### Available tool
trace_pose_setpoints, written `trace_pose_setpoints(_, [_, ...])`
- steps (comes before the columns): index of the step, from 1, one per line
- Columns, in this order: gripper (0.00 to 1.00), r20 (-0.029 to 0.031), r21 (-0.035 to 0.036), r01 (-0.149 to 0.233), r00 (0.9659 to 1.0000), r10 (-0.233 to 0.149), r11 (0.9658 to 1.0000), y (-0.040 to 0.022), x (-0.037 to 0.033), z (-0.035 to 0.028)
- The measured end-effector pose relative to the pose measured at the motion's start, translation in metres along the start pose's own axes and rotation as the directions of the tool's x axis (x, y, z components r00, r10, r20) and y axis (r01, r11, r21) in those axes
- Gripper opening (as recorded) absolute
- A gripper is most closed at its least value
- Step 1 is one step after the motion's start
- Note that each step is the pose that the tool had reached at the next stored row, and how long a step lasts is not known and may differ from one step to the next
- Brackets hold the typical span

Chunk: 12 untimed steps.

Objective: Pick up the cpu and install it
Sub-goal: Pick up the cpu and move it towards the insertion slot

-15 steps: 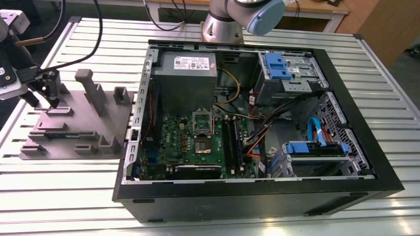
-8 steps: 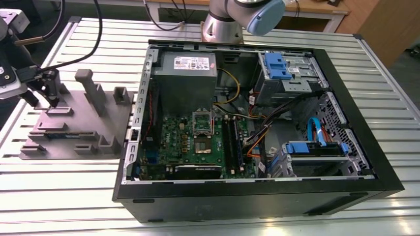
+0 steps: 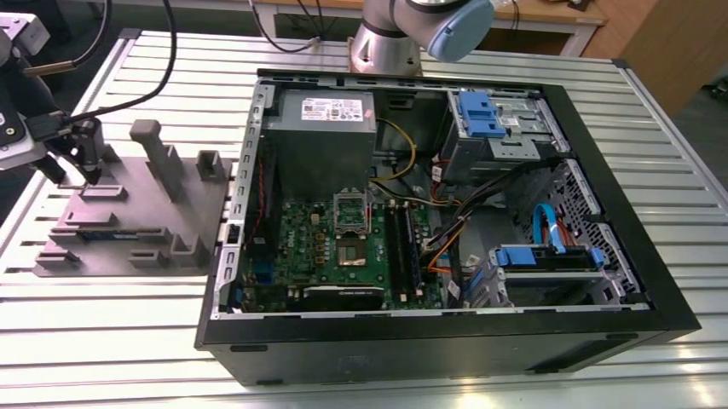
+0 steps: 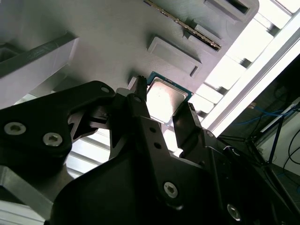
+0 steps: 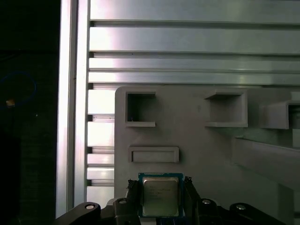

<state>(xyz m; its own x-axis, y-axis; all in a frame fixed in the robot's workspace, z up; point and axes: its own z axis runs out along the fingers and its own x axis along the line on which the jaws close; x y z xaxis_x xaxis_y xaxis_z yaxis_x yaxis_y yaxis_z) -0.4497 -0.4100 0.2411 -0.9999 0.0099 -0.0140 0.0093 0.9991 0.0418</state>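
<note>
The cpu [image 5: 160, 197] is a small square chip with a silver top and a teal rim, also seen in the second wrist view [image 4: 165, 97]. My gripper [image 5: 160, 182] has one black finger against each of two opposite edges of the chip and looks shut on it, just over the grey fixture plate [image 5: 197, 154]. In the exterior view the gripper [image 3: 88, 175] hangs over the far left part of that plate [image 3: 136, 221], well apart from the green motherboard [image 3: 330, 256]. The motherboard's socket [image 3: 350, 249] lies inside the open computer case [image 3: 637, 281].
The fixture plate carries raised grey blocks [image 3: 153, 149] and pockets, one holding a memory stick [image 3: 108, 233]. Cables [image 3: 455, 230], blue drive brackets [image 3: 546, 256] and a grey power supply [image 3: 324, 128] crowd the case. The ribbed aluminium table [image 3: 114, 324] surrounds both. The arm's base [image 3: 387, 43] stands behind the case.
</note>
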Motion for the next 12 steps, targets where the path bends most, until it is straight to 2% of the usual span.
trace_pose_setpoints(12, [0.47, 0.0003, -0.0001, 0.0, 1.0, 0.0, 1.0, 0.0002, -0.0001, -0.0045])
